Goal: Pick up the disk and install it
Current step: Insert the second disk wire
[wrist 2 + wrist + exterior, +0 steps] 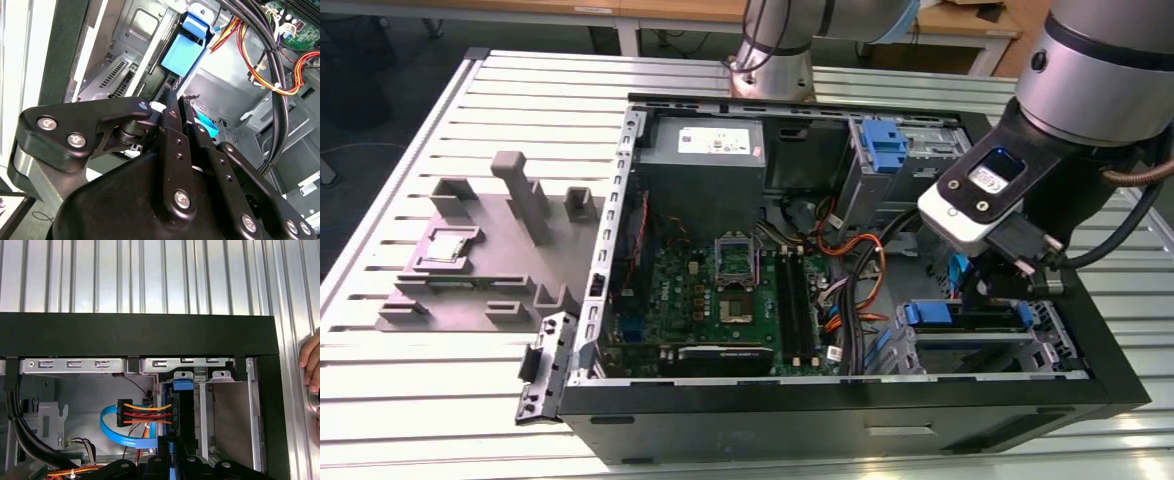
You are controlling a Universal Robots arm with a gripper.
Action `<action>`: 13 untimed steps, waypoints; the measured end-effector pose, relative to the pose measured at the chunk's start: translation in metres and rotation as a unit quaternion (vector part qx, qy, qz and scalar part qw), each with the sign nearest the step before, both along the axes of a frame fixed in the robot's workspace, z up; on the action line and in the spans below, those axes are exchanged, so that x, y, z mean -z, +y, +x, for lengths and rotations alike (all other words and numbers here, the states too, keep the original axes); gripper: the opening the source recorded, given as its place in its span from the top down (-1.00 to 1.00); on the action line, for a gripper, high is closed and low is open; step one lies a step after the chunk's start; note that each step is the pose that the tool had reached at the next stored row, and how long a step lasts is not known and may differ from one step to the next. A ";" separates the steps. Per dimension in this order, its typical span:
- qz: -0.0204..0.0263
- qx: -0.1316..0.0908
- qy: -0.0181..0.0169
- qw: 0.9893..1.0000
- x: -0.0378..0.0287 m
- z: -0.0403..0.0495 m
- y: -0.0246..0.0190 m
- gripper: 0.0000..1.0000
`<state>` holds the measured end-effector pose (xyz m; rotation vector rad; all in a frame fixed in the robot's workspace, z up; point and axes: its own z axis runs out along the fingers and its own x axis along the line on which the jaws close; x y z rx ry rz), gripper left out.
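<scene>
The tool (997, 282) is lowered into the open computer case (854, 420) on the slatted desk (440, 400), right over the drive cage (974, 345). Its fingers (172, 107) are drawn close together around the thin edge of the disk (176, 432), which stands upright in the cage slot directly below the tool, its blue carrier rail (184, 50) just ahead. A person's hand (311, 370) rests on the desk beside the case.

The arm (1101, 70) is a fat silver-grey tube with black joints, upper right of the exterior view. Its white wrist block (977, 195) shows a small blue patch. Silver screws stud the black gripper (170, 107) linkage.
</scene>
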<state>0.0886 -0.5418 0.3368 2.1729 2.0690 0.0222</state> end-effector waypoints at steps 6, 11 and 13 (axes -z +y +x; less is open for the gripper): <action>0.020 0.000 -0.002 1.000 0.0000 -0.0007 -0.0071 0.68; 0.041 0.000 -0.002 0.999 0.0000 -0.0007 -0.0147 0.68; 0.046 0.000 -0.002 0.999 0.0000 -0.0007 -0.0174 0.68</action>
